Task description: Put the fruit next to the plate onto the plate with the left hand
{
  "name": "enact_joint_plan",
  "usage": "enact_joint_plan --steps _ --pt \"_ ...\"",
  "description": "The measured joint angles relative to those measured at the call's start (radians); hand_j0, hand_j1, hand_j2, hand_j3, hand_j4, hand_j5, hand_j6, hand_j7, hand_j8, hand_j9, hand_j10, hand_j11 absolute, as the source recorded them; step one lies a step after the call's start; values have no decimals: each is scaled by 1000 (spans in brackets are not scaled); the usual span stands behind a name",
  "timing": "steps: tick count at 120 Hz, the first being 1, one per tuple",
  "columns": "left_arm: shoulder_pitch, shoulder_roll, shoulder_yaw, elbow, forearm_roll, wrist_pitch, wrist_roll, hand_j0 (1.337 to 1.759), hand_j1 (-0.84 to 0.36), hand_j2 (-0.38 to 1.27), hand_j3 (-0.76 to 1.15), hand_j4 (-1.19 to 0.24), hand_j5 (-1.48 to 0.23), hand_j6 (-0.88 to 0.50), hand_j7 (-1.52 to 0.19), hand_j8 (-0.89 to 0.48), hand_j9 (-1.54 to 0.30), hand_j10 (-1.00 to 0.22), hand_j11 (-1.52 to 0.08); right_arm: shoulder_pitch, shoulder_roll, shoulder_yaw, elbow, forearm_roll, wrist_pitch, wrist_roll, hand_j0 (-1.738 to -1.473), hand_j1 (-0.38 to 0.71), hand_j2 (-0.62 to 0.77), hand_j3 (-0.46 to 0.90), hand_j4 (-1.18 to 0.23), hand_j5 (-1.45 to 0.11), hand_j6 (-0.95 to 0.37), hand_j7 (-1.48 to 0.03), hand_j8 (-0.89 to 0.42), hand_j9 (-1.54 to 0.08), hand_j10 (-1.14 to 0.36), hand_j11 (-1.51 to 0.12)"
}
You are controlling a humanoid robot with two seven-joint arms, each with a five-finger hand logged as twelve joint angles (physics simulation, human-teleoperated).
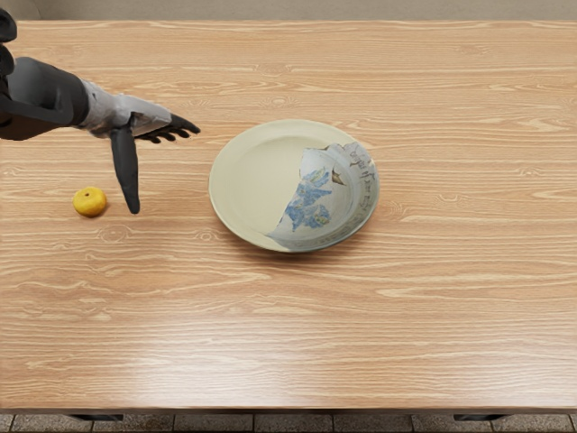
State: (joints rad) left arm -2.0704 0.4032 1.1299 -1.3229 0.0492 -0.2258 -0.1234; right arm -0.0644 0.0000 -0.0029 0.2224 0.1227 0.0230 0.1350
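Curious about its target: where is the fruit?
Head view: the orange fruit lies on the table at far left, near the open left hand, well left of the plate.

1 arm in play here, coming in from the left edge, and the left hand (135,122) sits over the far-left part of the table (406,316). The fruit (89,201) lies on the table, nearer the front edge than the hand and a touch to its left (the thumb hangs down just to the fruit's right, apart from it). Over to the plate (252,171): it lies on the table to the hand's right and slightly nearer the front, apart from the outstretched fingertips (185,129) reaching its way. So the hand is between the 2, closer to the fruit, with the plate on its other side.
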Motion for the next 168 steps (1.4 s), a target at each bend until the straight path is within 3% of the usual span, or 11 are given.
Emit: enact_joint_plan --steps 9,18,29,45,71,96,135,147,168 --pt "1 -5 27 -44 -5 136 4 1658 341 1 0 -7 -9 -7 -8 -7 -8 -7 -8 0 0 0 0 0 0 0 -1658 -337 -2 0 -10 -13 -10 -13 -10 -13 -10 -13" --pt "6 -14 49 -68 -8 222 32 1658 342 1 0 -7 -8 -7 -8 -7 -8 -6 -8 0 0 0 0 0 0 0 -1658 -337 -2 0 -10 -13 -10 -13 -10 -13 -10 -13" --pt "7 -9 98 -81 -9 269 65 1658 342 1 0 -6 -8 -6 -8 -6 -8 -6 -8 0 0 0 0 0 0 0 -1658 -337 -2 0 -10 -13 -10 -13 -10 -13 -10 -13" --pt "38 -15 147 -87 -12 293 82 1658 342 1 0 -6 -7 -6 -7 -6 -7 -6 -7 0 0 0 0 0 0 0 -1658 -337 -2 0 -10 -13 -10 -13 -10 -13 -10 -13" --pt "54 -4 177 -96 -46 306 87 1658 342 1 0 -6 -8 -7 -8 -6 -8 -6 -8 0 0 0 0 0 0 0 -1658 -337 -2 0 -10 -13 -10 -13 -10 -13 -10 -13" --pt "55 9 198 -159 -123 450 88 1658 341 1 0 -7 -9 -7 -9 -7 -9 -7 -9 0 0 0 0 0 0 0 -1658 -337 -2 0 -10 -13 -10 -13 -10 -13 -10 -13" --pt "68 8 229 -167 -192 479 87 1658 340 2 0 -7 -9 -8 -9 -7 -9 -7 -9 0 0 0 0 0 0 0 -1658 -337 -2 0 -10 -13 -10 -13 -10 -13 -10 -13" --pt "139 0 218 -162 -197 530 87 1658 340 2 0 -8 -10 -8 -10 -8 -10 -8 -10 0 0 0 0 0 0 0 -1658 -337 -2 0 -10 -13 -10 -13 -10 -13 -10 -13" --pt "175 1 208 -104 -196 576 87 1658 340 2 0 -8 -10 -8 -10 -8 -10 -8 -10 0 0 0 0 0 0 0 -1658 -337 -2 0 -10 -13 -10 -13 -10 -13 -10 -13"
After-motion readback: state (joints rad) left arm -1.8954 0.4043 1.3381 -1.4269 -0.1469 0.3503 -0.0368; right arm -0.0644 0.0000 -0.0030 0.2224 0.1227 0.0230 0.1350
